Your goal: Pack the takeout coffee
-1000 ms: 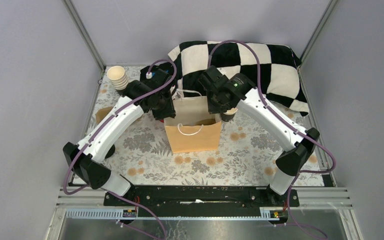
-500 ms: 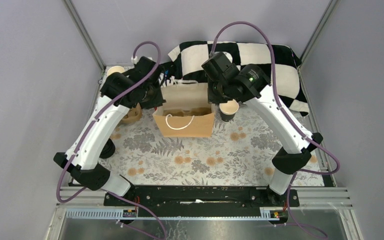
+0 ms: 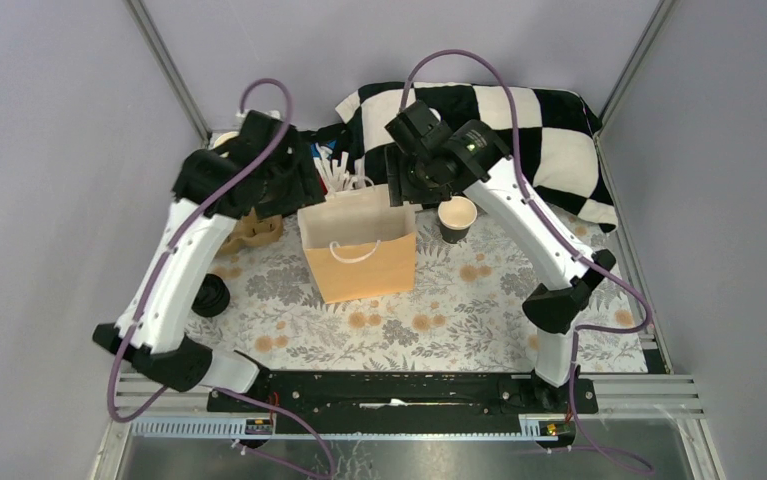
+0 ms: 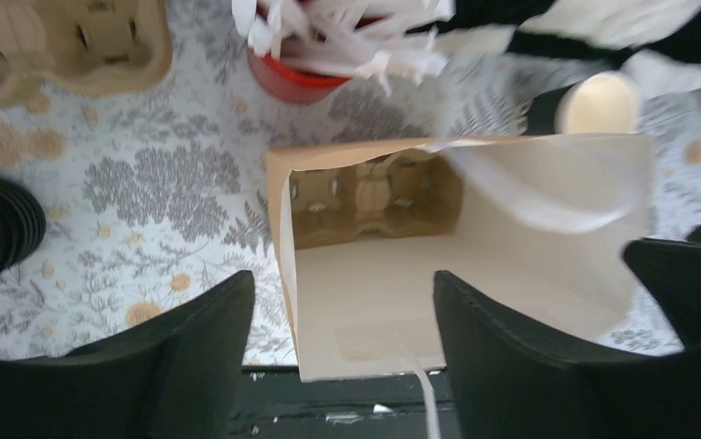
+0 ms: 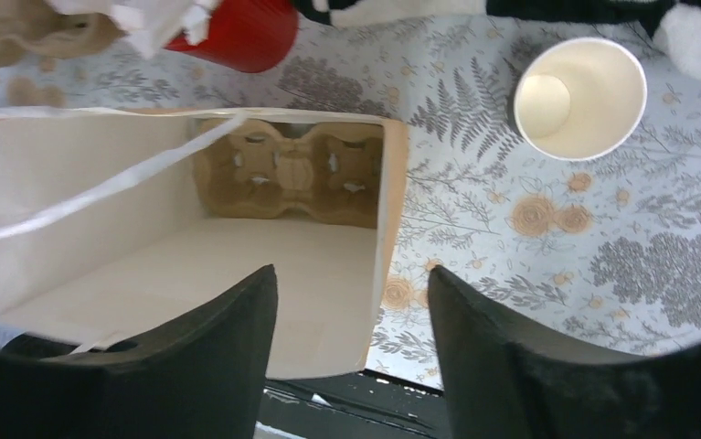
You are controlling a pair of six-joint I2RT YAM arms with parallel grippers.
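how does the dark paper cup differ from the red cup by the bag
The dark paper cup is empty, white inside and lidless; the red cup is stuffed with white sticks. The dark paper cup stands right of the paper bag; the red cup stands behind it. Both stand upright outside the bag.

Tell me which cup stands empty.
The dark-walled paper cup with the white inside, beside the paper bag: nothing in it, no lid. The red cup is stuffed with white sticks.
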